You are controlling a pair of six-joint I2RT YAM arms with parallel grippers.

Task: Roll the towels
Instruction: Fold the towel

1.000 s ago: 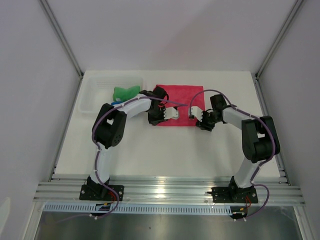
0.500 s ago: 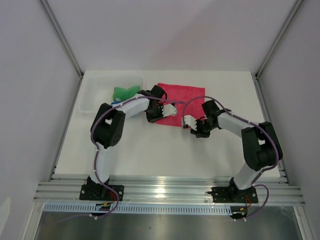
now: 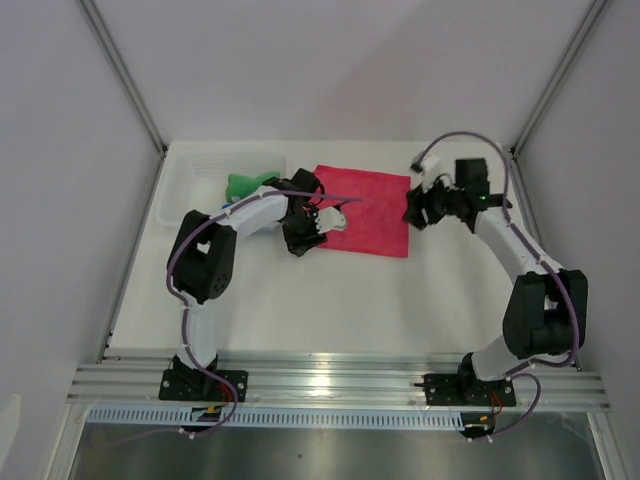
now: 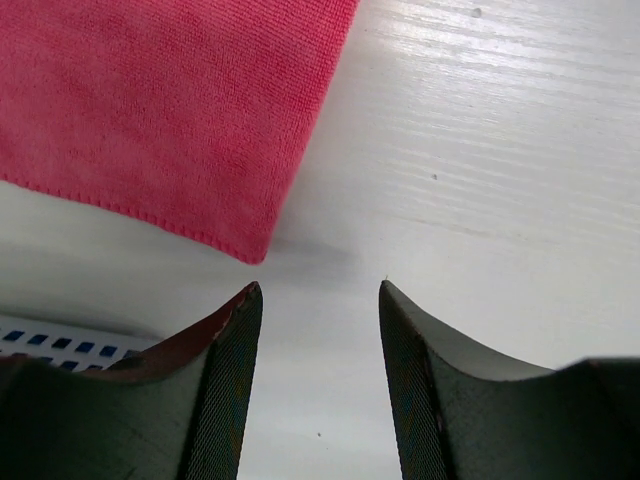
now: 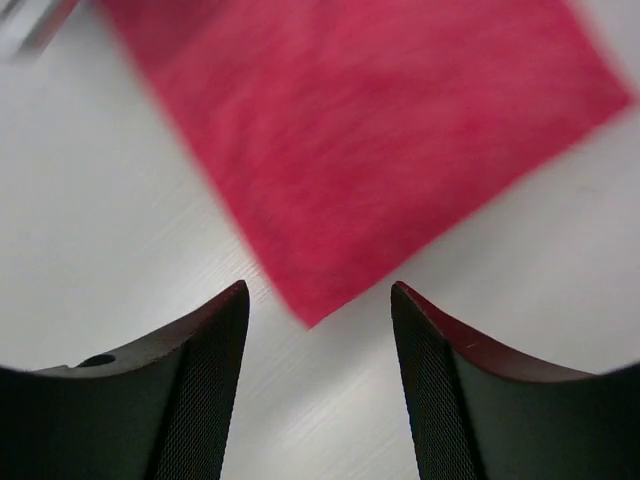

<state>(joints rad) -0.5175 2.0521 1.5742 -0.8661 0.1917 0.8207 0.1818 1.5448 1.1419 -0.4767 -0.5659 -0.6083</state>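
The pink towel (image 3: 365,210) lies flat and unfolded on the white table. It also shows in the left wrist view (image 4: 170,110) and the right wrist view (image 5: 370,140). My left gripper (image 3: 304,242) is open and empty, low over the table just off the towel's near left corner. My right gripper (image 3: 411,210) is open and empty at the towel's right edge, with the near right corner just ahead of its jaws. The green towel (image 3: 250,184) lies bunched in the white basket (image 3: 190,190). The blue towel is mostly hidden; bits of blue show through the basket's grid (image 4: 60,346).
The basket stands at the far left of the table, right beside my left arm. Grey side walls and metal posts close in the table on both sides. A metal rail runs along the near edge.
My right gripper has swung from the towel's near edge up to its right edge. The pink towel still lies about the same. My left gripper has stayed near the near left corner.
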